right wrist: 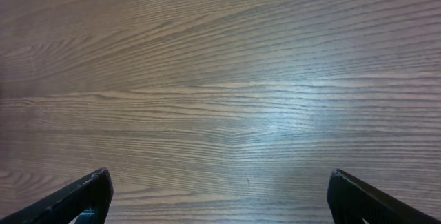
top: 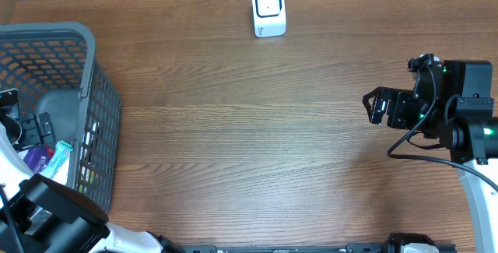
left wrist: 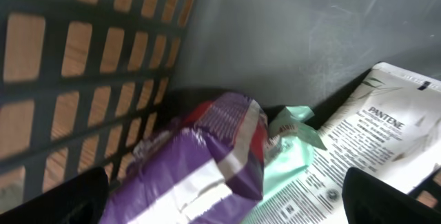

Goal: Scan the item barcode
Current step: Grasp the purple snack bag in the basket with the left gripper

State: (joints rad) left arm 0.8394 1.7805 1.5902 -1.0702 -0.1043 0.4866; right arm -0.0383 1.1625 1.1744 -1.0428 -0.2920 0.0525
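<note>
Closest to the lens, my left gripper (left wrist: 227,198) hangs inside the grey basket (left wrist: 289,24), jaws spread wide, gripping nothing. Between its fingers (left wrist: 69,200) lies a purple packet (left wrist: 200,162). At 2 o'clock from that packet sit a mint-green packet (left wrist: 293,131) and a white Pantene sachet (left wrist: 375,138), printed side up. Seen from overhead, the basket stands at the table's (top: 249,152) 9 o'clock and the white scanner (top: 268,10) at 12 o'clock. My right gripper (top: 375,107), at 3 o'clock, is wide open and empty above the wood.
</note>
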